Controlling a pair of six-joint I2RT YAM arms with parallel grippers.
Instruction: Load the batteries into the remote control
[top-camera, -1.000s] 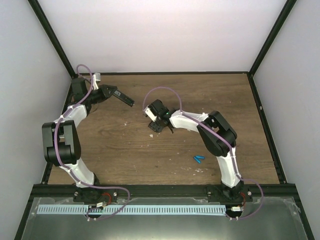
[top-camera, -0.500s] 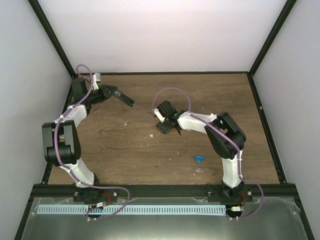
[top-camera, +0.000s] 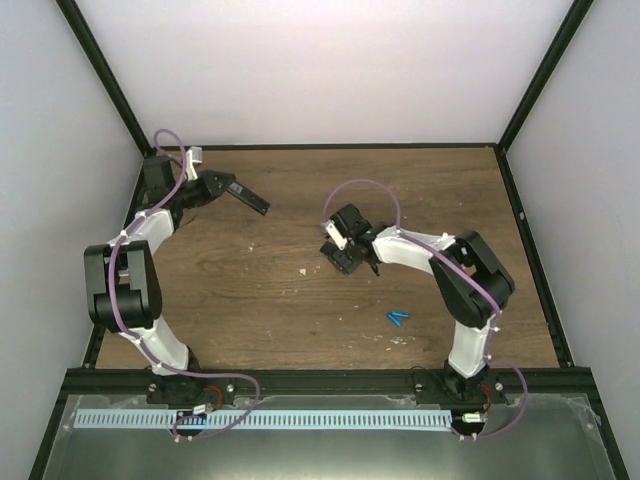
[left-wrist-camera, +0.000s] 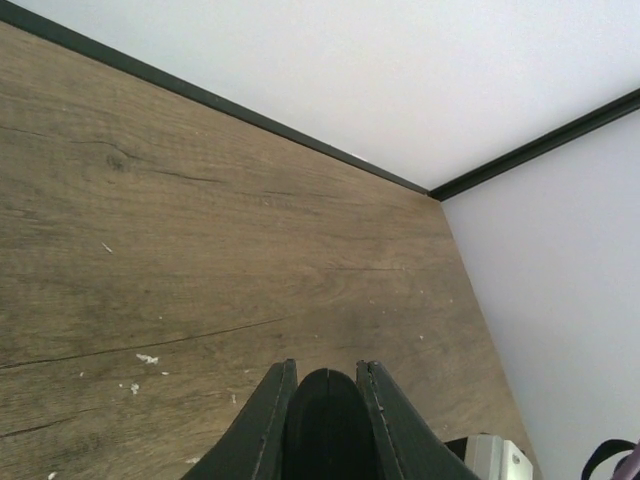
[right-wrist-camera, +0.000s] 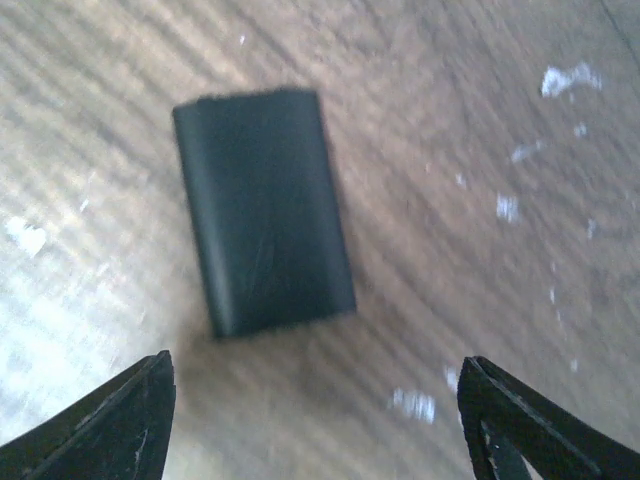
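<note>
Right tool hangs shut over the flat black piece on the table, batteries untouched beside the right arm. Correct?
No. The right tool is open, fingers spread wide, as the right wrist view shows. The rest holds: black piece below it, batteries lying untouched.

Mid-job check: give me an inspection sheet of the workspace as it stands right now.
Surface: wooden table, bare grain, no spill seen.
Job's things: remote control in the left arm's grip, far left; two batteries lying touching in a V by the right arm, not yet loaded.
Clutter: small black flat piece, perhaps a battery cover, lying on the wood; white flecks scattered.
Grippers: left gripper shut on the remote control; right gripper open over the black flat piece, not touching it.
Cables: purple cables loop along both arms.
Surroundings: white walls, black frame.
</note>
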